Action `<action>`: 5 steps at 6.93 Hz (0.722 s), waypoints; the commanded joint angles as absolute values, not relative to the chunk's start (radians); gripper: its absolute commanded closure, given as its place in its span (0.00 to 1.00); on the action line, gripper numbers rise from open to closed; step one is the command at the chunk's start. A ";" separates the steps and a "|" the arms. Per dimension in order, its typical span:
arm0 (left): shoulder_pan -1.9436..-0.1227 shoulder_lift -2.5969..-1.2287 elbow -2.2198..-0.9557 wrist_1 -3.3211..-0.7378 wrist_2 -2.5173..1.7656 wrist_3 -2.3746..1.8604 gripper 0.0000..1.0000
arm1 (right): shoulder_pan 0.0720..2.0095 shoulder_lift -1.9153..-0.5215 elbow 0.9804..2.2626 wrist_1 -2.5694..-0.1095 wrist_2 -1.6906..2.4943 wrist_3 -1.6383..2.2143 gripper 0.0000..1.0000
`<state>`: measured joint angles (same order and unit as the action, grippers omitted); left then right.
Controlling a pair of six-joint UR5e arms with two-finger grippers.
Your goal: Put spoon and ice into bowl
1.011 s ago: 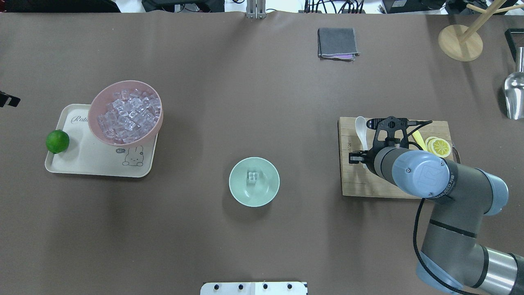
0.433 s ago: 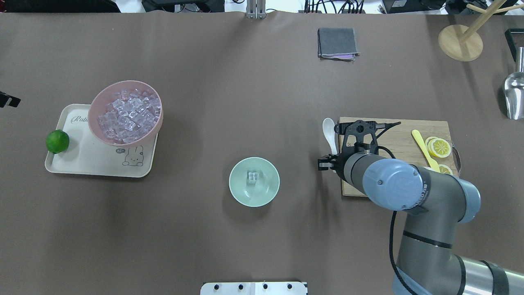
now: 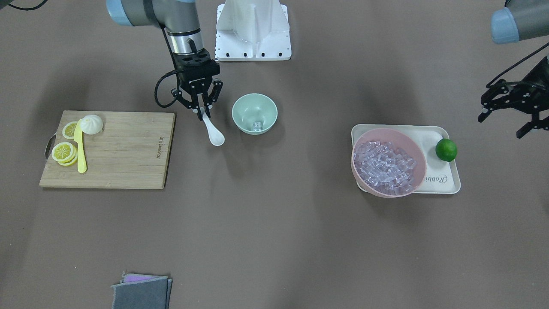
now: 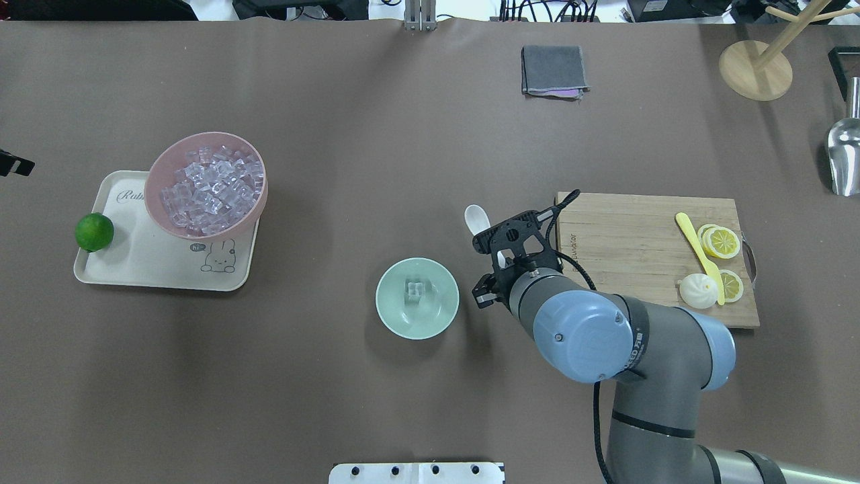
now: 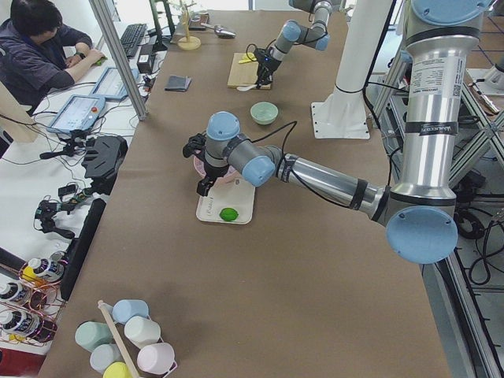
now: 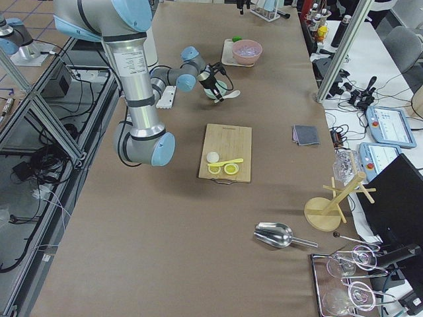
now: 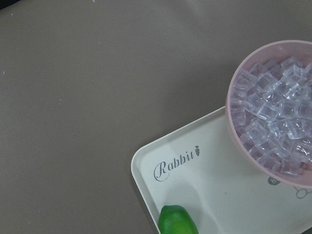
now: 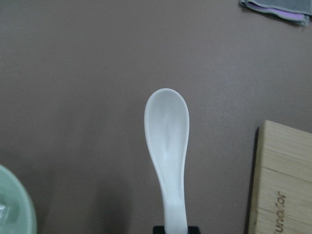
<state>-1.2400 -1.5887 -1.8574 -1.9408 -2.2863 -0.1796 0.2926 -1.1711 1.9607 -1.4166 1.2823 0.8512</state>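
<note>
Cloth (image 3: 139,292), grey and folded, lies at the bottom edge of the front-facing view (a purple layer peeks out along its top). Farther up, at the left, a wooden cutting board (image 3: 124,159) carries lemon slices (image 3: 63,151), a yellow knife (image 3: 79,150) and a small white bun (image 3: 92,123), all along its left end. At the right, a cream tray (image 3: 446,180) holds a pink bowl (image 3: 356,165) heaped with clear cubes (image 3: 386,167), with a lime (image 3: 446,149) in the tray's upper right corner.

Beyond the board, left of centre, the spoon (image 3: 214,135) is pinched by the end of its handle in the right gripper (image 3: 204,110), whose fingers are clamped on it. The scoop points down and to the right in the frame, its hollow facing the right wrist camera. It sits just left of the bowl (image 3: 246,107) and does not touch it. That mint-green bowl stands on the table (image 3: 274,240) just right of the gripper, with ice (image 3: 257,125) lying on its floor.

Level with it, at the right edge of the frame, the left gripper (image 3: 502,124) hangs over bare table above and right of the tray, fingers spread with nothing between them. Farthest back, at top centre, sits a white base plate (image 3: 253,47).
</note>
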 commanded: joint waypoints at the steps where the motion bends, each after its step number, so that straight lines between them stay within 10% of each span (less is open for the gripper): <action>1: -1.239 -1.589 -1.842 -1.944 -2.289 -0.181 0.03 | 0.214 -1.117 1.948 -1.424 1.221 0.747 1.00; 4: -1.239 -1.589 -1.813 -1.942 -2.289 -0.180 0.03 | 0.135 -1.063 1.925 -1.474 1.144 0.649 1.00; 5: -1.238 -1.589 -1.804 -1.944 -2.289 -0.178 0.03 | 0.127 -1.021 1.892 -1.474 1.141 0.669 0.29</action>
<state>-1.2390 -1.5892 -1.8165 -1.9423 -2.2887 -0.1801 0.1409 -1.0628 1.9211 -1.4641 1.1491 0.6634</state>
